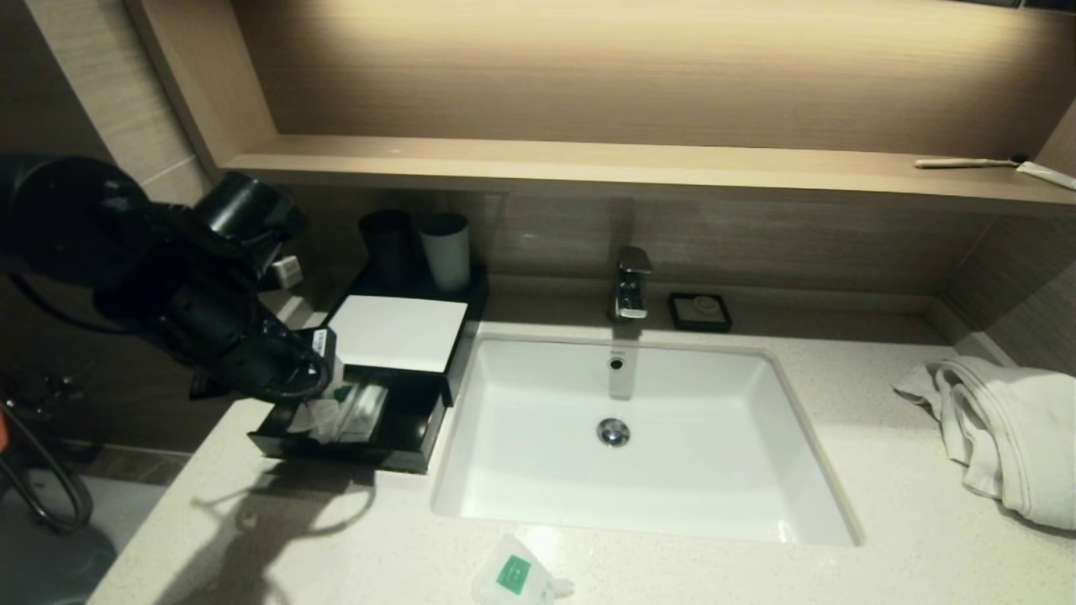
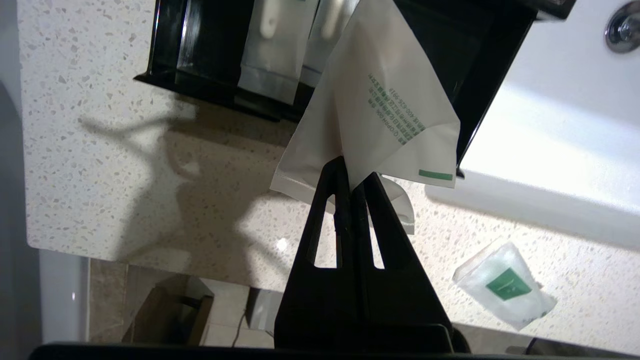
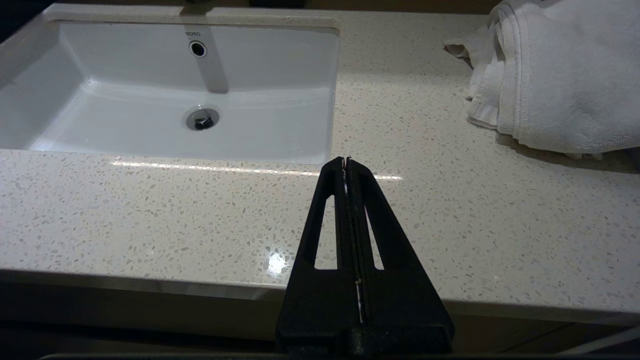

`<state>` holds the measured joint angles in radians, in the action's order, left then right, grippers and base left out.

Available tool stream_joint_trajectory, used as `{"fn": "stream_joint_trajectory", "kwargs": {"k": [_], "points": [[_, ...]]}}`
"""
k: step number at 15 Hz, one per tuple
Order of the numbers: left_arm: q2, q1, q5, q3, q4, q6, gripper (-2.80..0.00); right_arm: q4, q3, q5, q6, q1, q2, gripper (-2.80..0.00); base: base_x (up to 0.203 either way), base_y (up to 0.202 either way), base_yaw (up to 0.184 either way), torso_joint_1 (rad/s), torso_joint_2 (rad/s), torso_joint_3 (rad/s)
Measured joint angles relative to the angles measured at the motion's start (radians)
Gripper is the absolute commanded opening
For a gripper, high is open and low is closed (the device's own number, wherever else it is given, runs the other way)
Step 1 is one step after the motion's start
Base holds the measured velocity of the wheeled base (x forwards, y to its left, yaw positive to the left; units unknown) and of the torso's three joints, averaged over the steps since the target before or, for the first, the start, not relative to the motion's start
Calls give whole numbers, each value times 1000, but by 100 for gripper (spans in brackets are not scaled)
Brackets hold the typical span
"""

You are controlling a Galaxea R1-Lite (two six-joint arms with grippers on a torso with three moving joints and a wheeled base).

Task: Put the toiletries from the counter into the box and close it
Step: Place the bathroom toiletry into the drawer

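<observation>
The black box [image 1: 395,332] with a white top stands left of the basin, its drawer [image 1: 403,433] pulled open. My left gripper [image 2: 354,172] is shut on a white sachet [image 2: 380,100] with green print, and holds it over the drawer's front edge. In the head view the left gripper [image 1: 324,395] sits at the drawer's left side. Wrapped packets [image 2: 270,45] lie in the drawer. Another sachet [image 1: 513,576] with a green label lies on the counter [image 1: 883,521] in front of the basin; the left wrist view also shows this sachet [image 2: 505,285]. My right gripper [image 3: 346,161] is shut and empty above the counter's front edge.
The white basin [image 1: 672,437] with its faucet [image 1: 630,286] fills the middle. A small black soap dish [image 1: 699,311] sits behind it. A white towel [image 1: 1000,428] lies at the right. Two cups [image 1: 445,248] stand behind the box. A toothbrush [image 1: 967,162] rests on the wooden ledge.
</observation>
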<state>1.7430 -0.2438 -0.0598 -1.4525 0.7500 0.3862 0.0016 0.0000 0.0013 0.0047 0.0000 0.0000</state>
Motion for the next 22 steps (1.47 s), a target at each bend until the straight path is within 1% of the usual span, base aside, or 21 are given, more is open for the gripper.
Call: {"fn": "stream_joint_trajectory", "kwargs": {"k": [1, 4, 7, 10, 16, 22], "points": [[23, 2, -5, -23, 0, 20, -280, 0, 0, 0, 0, 0, 0, -280, 0, 0, 0, 0, 0, 0], [92, 11, -45, -57, -8, 38, -280, 0, 0, 0, 0, 0, 0, -280, 0, 0, 0, 0, 0, 0], [135, 14, -52, -71, -10, 66, -280, 0, 0, 0, 0, 0, 0, -280, 0, 0, 0, 0, 0, 0], [167, 14, -53, -87, -10, 60, -280, 0, 0, 0, 0, 0, 0, -280, 0, 0, 0, 0, 0, 0], [243, 8, -51, -162, -1, 55, -280, 0, 0, 0, 0, 0, 0, -280, 0, 0, 0, 0, 0, 0], [285, -21, -51, -172, 2, 51, -280, 0, 0, 0, 0, 0, 0, -280, 0, 0, 0, 0, 0, 0]]}}
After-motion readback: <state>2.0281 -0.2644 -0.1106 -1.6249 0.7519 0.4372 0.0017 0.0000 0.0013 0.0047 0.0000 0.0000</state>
